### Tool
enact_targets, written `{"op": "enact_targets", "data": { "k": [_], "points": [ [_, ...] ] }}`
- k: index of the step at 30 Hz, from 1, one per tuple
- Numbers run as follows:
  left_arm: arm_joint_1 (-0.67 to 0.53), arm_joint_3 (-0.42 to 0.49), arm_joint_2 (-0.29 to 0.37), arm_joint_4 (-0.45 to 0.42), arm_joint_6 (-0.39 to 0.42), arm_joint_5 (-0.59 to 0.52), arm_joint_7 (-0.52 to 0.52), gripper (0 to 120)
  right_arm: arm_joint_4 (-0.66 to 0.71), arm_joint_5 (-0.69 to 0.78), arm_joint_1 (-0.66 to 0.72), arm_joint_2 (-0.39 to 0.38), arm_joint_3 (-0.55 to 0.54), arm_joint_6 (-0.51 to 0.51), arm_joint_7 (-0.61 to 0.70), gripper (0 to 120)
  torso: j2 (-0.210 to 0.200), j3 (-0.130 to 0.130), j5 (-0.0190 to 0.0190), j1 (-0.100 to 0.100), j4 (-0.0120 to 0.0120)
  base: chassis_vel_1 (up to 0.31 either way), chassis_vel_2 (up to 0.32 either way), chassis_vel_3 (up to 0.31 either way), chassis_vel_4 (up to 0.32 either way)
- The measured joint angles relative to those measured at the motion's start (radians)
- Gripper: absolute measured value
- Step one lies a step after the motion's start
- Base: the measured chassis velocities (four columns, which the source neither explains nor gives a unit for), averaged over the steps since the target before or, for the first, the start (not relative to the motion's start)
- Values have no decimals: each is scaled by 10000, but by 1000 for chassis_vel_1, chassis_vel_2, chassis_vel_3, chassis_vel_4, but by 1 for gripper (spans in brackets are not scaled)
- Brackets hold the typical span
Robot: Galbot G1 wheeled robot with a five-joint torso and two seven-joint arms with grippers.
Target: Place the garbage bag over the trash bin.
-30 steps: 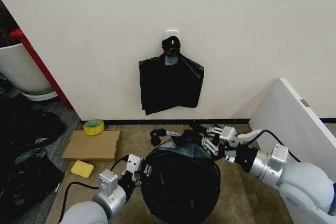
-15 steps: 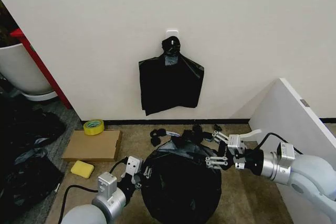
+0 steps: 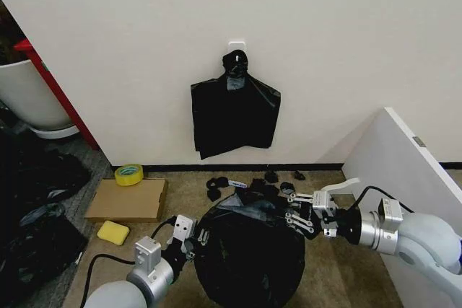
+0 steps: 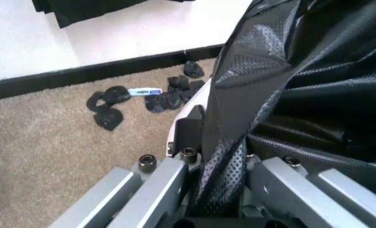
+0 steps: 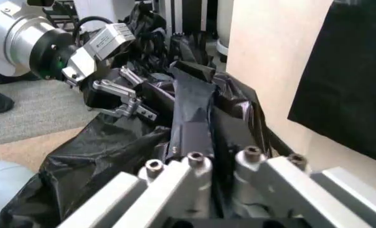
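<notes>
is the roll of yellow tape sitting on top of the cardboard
Yes, the yellow tape rests on the far edge of the flat cardboard in the head view.

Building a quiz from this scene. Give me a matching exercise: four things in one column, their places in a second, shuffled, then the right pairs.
Things:
1. tape roll
2. sponge
3. garbage bag
4. bag bundle

Places:
A. hanging on the wall
B. on the carpet in front of the cardboard
C. on the cardboard's far edge, by the wall
D. pinched between the left hand and right hand

Pairs: 1-C, 2-B, 3-D, 4-A
</notes>
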Motion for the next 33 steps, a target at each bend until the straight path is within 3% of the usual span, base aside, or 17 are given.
{"op": "enact_targets", "data": {
  "k": [7, 11, 17, 25, 33],
  "points": [
    [-9, 18, 4, 4, -13, 29, 31, 0, 28, -8, 41, 45, -13, 50, 150, 0, 0, 0, 0, 0, 0, 0, 0, 0, 0],
    [62, 71, 20, 2, -76, 364, 247, 0, 300, 51, 229, 199, -171, -197, 1926, 0, 0, 0, 0, 0, 0, 0, 0, 0, 0],
    [12, 236, 180, 2, -243, 969, 702, 0, 284, 153, 409, 194, -279, -878, 3276, 0, 0, 0, 1, 0, -1, 0, 0, 0, 0],
    [71, 317, 371, 48, -1052, 2398, 1311, 0, -274, 100, 353, -341, -420, -1127, 2963, 0, 0, 0, 1, 0, 0, 0, 0, 0, 0],
    [42, 371, 505, 95, -1892, 2965, 1736, 0, -757, -116, 178, -503, -651, -991, 2655, 0, 0, 0, 0, 0, 0, 0, 0, 0, 0]
  ]
}}
